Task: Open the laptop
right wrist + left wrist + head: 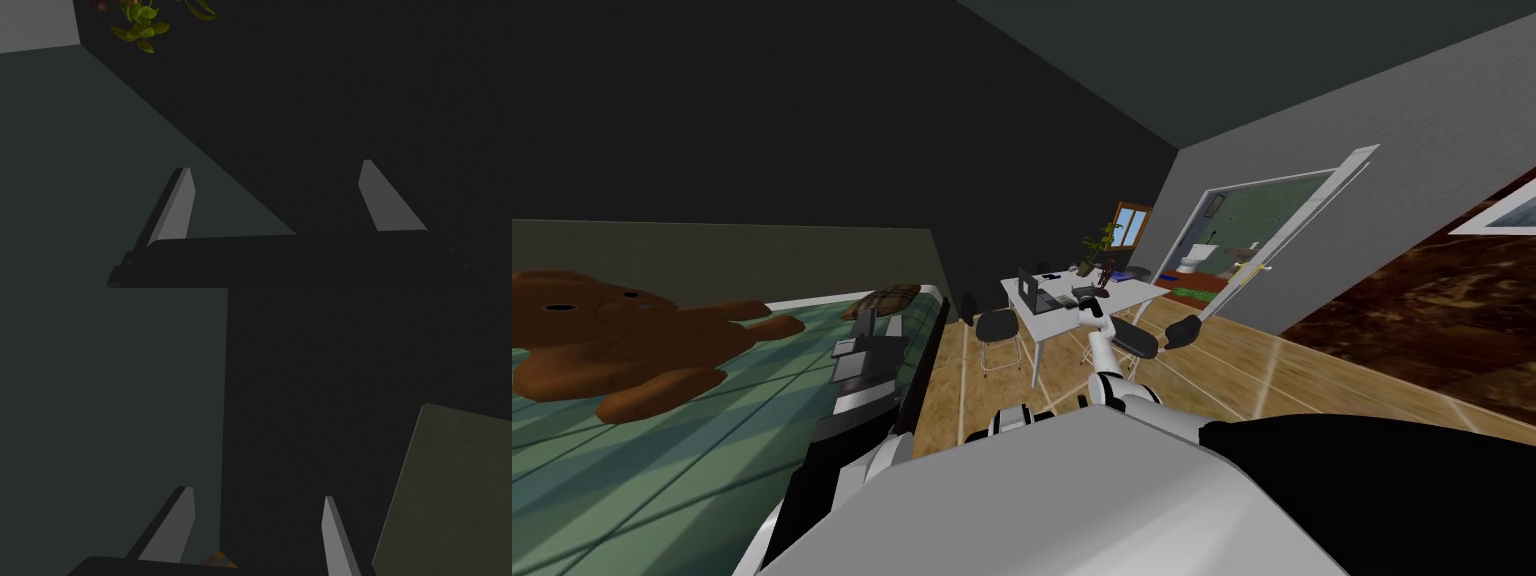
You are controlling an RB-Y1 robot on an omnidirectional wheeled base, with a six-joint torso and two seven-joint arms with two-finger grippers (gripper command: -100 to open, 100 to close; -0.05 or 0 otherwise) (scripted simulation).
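dark slim laptop (1034, 290) sits on white rectangular table (1052, 320) far across room, near green potted plant (1100, 246); lid angle unclear. right gripper (276, 165): fingers wide apart, holding nothing. left gripper (257, 492): same, empty. judgement: lid light, stiff, casing slippery, hinge fragile. hook front lid edge mid-span, lift gently.

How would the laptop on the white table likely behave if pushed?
The laptop looks thin and flat-based, so it would probably slide on the white table rather than tip. Its upright dark panel likely pivots stiffly, not flexing.
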